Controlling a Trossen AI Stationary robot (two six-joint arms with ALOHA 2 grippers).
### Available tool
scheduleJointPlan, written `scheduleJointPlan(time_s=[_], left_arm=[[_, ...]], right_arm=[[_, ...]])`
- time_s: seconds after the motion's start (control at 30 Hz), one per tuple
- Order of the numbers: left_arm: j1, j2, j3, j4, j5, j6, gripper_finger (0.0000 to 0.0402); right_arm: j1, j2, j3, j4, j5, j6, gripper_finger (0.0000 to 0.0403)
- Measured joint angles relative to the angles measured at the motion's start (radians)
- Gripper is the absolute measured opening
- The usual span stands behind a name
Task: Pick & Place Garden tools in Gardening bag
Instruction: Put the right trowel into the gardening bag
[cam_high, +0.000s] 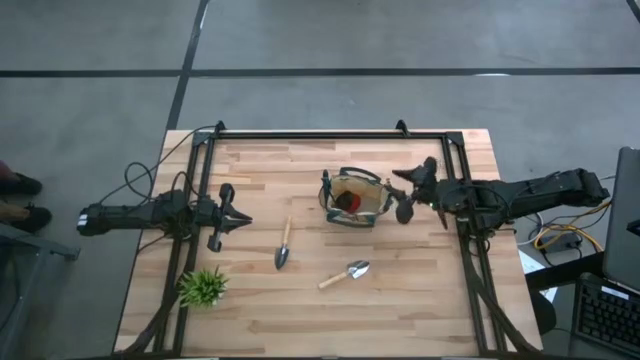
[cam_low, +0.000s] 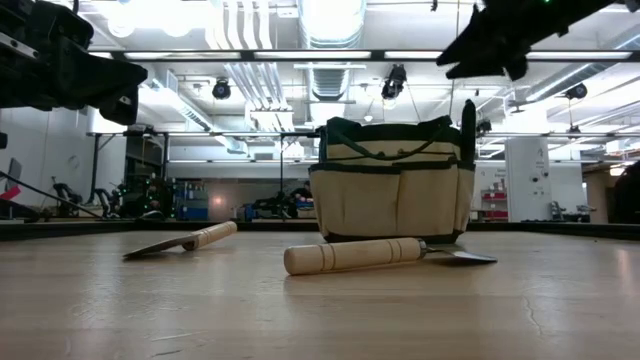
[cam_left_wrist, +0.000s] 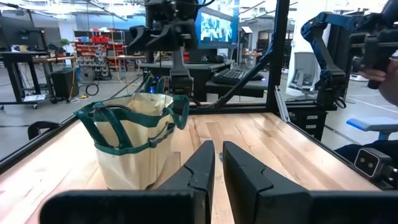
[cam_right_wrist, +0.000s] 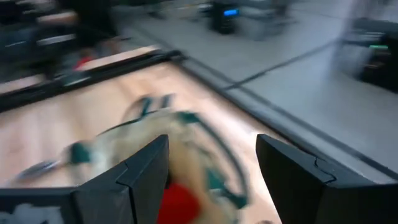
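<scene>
The tan gardening bag (cam_high: 352, 198) with dark green handles stands upright on its base at the table's middle; it also shows in the low view (cam_low: 392, 190) and the left wrist view (cam_left_wrist: 134, 140). A red rounded item (cam_high: 347, 203) lies inside it. Two wooden-handled trowels lie flat on the table, one (cam_high: 284, 245) left of the bag and one (cam_high: 345, 273) nearer the front. My right gripper (cam_high: 408, 190) is open and empty, raised just right of the bag (cam_right_wrist: 211, 168). My left gripper (cam_high: 242, 220) is shut and empty at the left (cam_left_wrist: 218, 155). No pruning shears show plainly.
A small leafy green plant (cam_high: 203, 287) stands near the table's front left corner. A black metal frame (cam_high: 330, 134) runs along the far edge and both sides of the table. Bare wood lies along the near edge (cam_high: 330, 325).
</scene>
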Motion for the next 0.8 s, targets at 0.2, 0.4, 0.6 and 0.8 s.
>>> scheduleJointPlan(time_s=[0.2,0.4,0.6,0.8], left_arm=[[0.000,0.000,0.000,0.000,0.000,0.000,0.0037],[0.000,0.000,0.000,0.000,0.000,0.000,0.0037],[0.000,0.000,0.000,0.000,0.000,0.000,0.0037],[0.000,0.000,0.000,0.000,0.000,0.000,0.0037]], right_arm=[[0.036,0.063,-0.001,0.084,-0.339,-0.072,0.0228],[0.147,0.207,-0.001,0.173,-0.377,-0.084,0.0218],[0.250,0.395,0.070,0.186,-0.379,-0.082,0.0210],[0.304,0.610,0.223,0.130,-0.379,-0.118,0.0209]])
